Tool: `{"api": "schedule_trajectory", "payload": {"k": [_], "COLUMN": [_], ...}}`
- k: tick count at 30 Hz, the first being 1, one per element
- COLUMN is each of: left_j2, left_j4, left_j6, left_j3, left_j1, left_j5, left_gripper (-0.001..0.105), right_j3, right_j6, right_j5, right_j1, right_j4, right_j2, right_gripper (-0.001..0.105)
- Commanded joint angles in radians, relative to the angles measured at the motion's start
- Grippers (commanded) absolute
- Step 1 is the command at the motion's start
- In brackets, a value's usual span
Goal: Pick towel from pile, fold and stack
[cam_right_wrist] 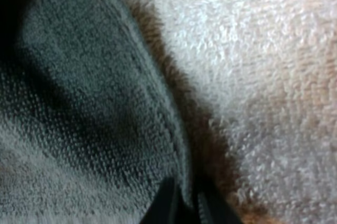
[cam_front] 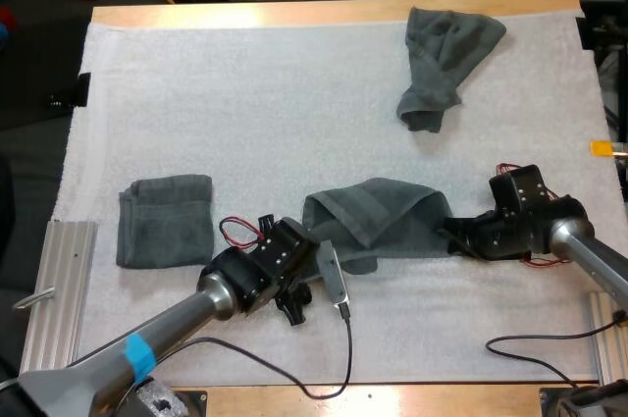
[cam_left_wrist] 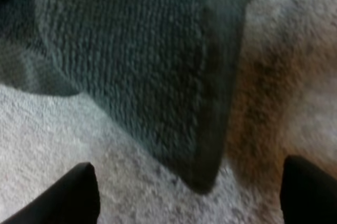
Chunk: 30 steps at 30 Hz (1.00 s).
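Observation:
A dark grey-green towel (cam_front: pixel 378 221) lies partly folded over itself on the white mat, between my two grippers. My left gripper (cam_front: pixel 310 245) is at its left end. In the left wrist view, this gripper (cam_left_wrist: pixel 190 168) is open, and a hemmed corner of the towel (cam_left_wrist: pixel 158 66) points down between the spread fingertips (cam_left_wrist: pixel 81 192) without touching them. My right gripper (cam_front: pixel 454 234) is at the towel's right end. Up close, the right gripper (cam_right_wrist: pixel 184 197) is shut on the towel's edge (cam_right_wrist: pixel 95 103). A folded towel (cam_front: pixel 165 219) rests at the left. A crumpled towel (cam_front: pixel 442 59) sits far right.
The white mat (cam_front: pixel 265 103) covers most of the wooden table. A metal rail (cam_front: pixel 57 289) lies at the near left edge, and another (cam_front: pixel 608 334) at the near right. The mat's far left is bare.

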Motion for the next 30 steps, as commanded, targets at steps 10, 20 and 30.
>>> {"api": "schedule_trajectory", "payload": {"k": [10,20,30], "left_j2": [0.061,0.074,0.039], "left_j4": [-0.046,-0.049,-0.012], "left_j6": [0.007,0.007,0.007], "left_j3": [-0.004,-0.004,-0.049], "left_j1": [-0.001,-0.001,-0.001], "left_j5": [-0.017,-0.023,-0.093], "left_gripper": [0.042,0.001,0.000], "right_j3": [0.007,0.007,0.007], "right_j6": [-0.009,-0.009,-0.013], "right_j5": [0.003,0.003,-0.040], "right_j1": [0.001,0.001,0.001], "right_j4": [0.021,0.021,0.016], "right_j2": [-0.007,-0.007,-0.008], "right_gripper": [0.001,0.001,0.001]}}
